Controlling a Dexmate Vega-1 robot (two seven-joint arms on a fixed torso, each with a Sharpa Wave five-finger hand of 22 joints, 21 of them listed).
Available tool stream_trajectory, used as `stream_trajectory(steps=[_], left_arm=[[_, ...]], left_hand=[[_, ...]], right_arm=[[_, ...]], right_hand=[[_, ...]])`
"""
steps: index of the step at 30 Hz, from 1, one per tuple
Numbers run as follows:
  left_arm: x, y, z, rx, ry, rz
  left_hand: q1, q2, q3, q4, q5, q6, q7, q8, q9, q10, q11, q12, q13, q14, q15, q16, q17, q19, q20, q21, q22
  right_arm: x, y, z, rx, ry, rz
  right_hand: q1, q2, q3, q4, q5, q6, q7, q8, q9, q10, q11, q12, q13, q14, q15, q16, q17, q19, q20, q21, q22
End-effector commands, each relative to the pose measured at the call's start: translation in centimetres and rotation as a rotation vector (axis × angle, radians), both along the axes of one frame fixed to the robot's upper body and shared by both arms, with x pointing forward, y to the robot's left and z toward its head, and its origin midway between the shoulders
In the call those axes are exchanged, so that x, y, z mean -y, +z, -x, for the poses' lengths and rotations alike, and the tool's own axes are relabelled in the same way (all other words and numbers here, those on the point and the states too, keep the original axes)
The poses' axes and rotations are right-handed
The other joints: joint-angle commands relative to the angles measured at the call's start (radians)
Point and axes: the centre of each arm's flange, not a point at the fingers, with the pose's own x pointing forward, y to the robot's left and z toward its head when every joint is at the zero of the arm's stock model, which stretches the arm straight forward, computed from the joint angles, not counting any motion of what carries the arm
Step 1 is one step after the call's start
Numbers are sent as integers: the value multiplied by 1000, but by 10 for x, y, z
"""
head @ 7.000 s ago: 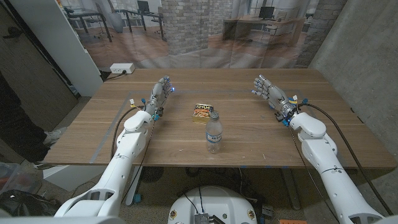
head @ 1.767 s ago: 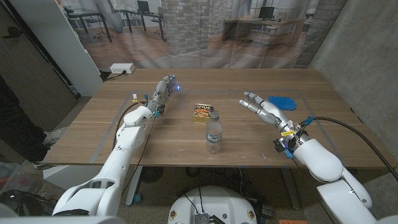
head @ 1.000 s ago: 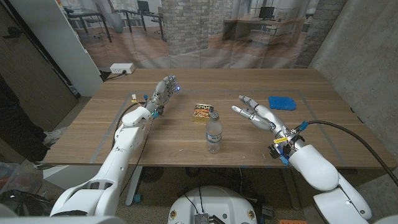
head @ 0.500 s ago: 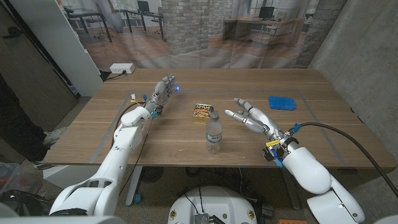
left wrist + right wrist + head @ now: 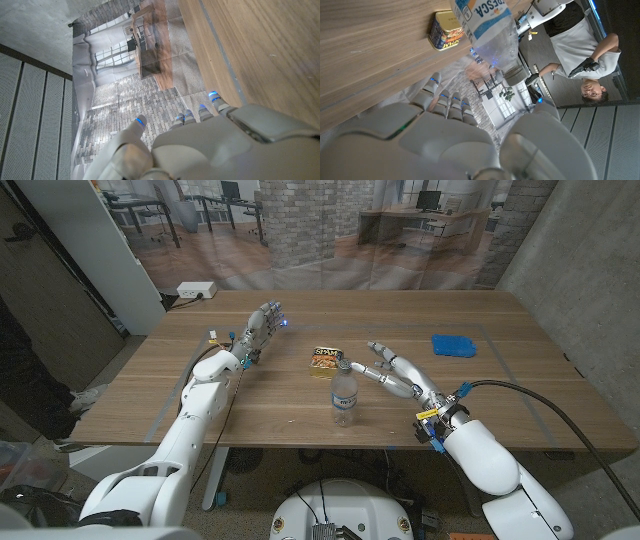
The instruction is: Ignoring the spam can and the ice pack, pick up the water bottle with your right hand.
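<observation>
**Watcher:** Head view first: where is the water bottle (image 5: 344, 393)?

**Me:** Upright at the middle of the frame, on the wooden table (image 5: 300, 412), with the spam can (image 5: 325, 361) just beside it toward the upper left. The ice pack (image 5: 453, 345) lies well apart at the right, so I can leave it alone.

**Watcher:** And your right hand (image 5: 395, 372)?

**Me:** Just right of the bottle, fingers spread, holding nothing. It sits about level with the cap, thumb reaching toward the neck. From above I can't quite tell whether a fingertip touches the plastic; I'd guess not. In the right wrist view the bottle (image 5: 487, 27) stands beyond my fingers (image 5: 451, 102) with a gap between, and the can (image 5: 445, 30) is beside it.

**Watcher:** How will you take it cleanly?

**Me:** Come in from the right side, away from the can, drop lower so the fingers wrap the body and not the narrow neck, then close evenly. Thin plastic probably gives, so no hard squeeze.

**Watcher:** Left hand (image 5: 259, 331)?

**Me:** Parked at the upper left, fingers extended, empty.
</observation>
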Motion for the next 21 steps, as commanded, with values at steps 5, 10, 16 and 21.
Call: stream_trajectory(steps=[5,10,16,21], left_arm=[[-1,2,-4,1,-14,-18],[-1,3,-5,0,-13,-19],[-1,4,-5,1,-15,-22],[-1,3,-4,-1,-16,-25]], left_hand=[[0,102,-4,-1,5,-75,8,3,3,-55,5,4,1,-77,2,6,6,-57,7,-3,2],[0,102,-4,-1,5,-75,8,3,3,-56,5,4,1,-76,2,7,6,-57,7,-3,2],[0,102,-4,-1,5,-75,9,3,3,-57,5,4,1,-77,2,6,6,-57,7,-3,2],[0,102,-4,-1,5,-75,9,3,3,-56,6,4,1,-77,2,6,6,-57,7,-4,2]], right_arm=[[-19,-7,-3,-17,11,9],[-23,-9,-3,-19,14,16],[-27,-12,-4,-23,22,23],[-34,-16,-5,-29,24,29]], right_hand=[[16,-4,-4,-8,14,-12,20,0,2,-15,-3,4,5,-2,-1,6,6,-3,-7,-2,3],[21,-5,-6,-11,17,-14,20,0,2,-17,-4,4,6,-4,-2,5,6,-4,-8,-2,3],[26,-5,-8,-14,19,-15,21,0,2,-21,-5,3,6,-5,-3,5,6,-5,-9,-2,3],[31,-5,-10,-16,22,-16,21,0,2,-23,-5,3,6,-6,-4,5,6,-6,-9,-2,3]])
